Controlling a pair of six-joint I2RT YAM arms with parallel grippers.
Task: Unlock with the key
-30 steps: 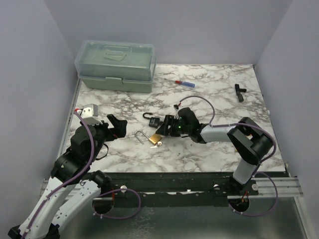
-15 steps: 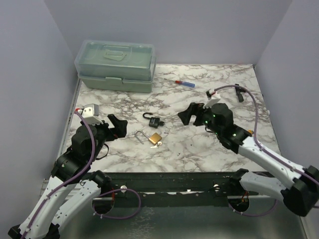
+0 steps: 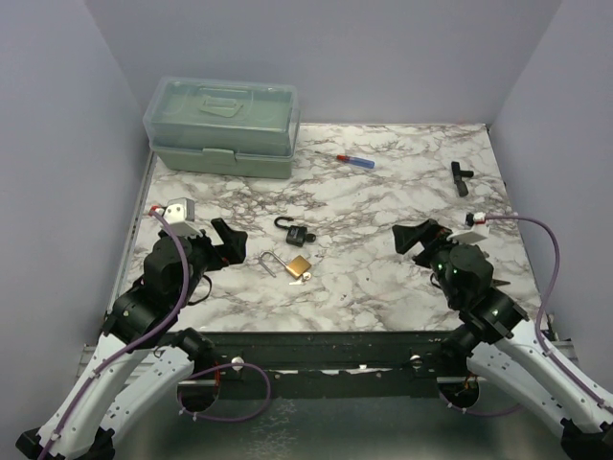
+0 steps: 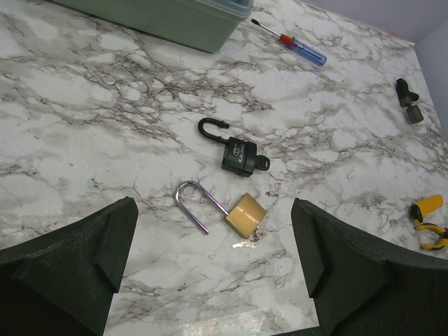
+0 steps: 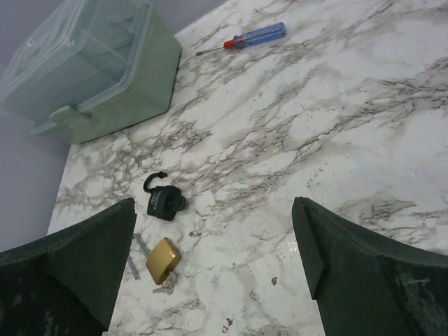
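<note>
— What differs from a second ago?

— The right gripper (image 3: 414, 239) has left the brass padlock (image 3: 299, 265). A second ago it was stretched across and sat right on the lock. Half a second ago it was lifted and partway back. Now it hangs well apart from the lock on its own side, released, with its fingers spread wide and nothing between them.

— And the other one?

— The left gripper (image 3: 226, 244) has barely stirred. It is also released, fingers wide apart and holding nothing. The brass padlock has not shifted.

— Where does the lock lie, and which way does it point?

— It lies flat between the two grippers, nearer the left one, and straight ahead of that one in the left wrist view. Its shackle (image 3: 271, 262) is swung out of the body, with the loop pointing toward the left gripper. The key (image 3: 305, 279) sticks out of the body's bottom end, toward the arms' bases. The long axis runs slantwise across the space in front of the left gripper.

— What about the surface and the room?

— The table (image 3: 383, 297) is white marble-patterned with grey veins, closed in by pale lilac walls (image 3: 383, 57). A black padlock (image 3: 298, 234) lies just beyond the brass one. A green toolbox (image 3: 223, 125) stands far beyond the left gripper, and a screwdriver (image 3: 351, 160) lies beside it.
</note>
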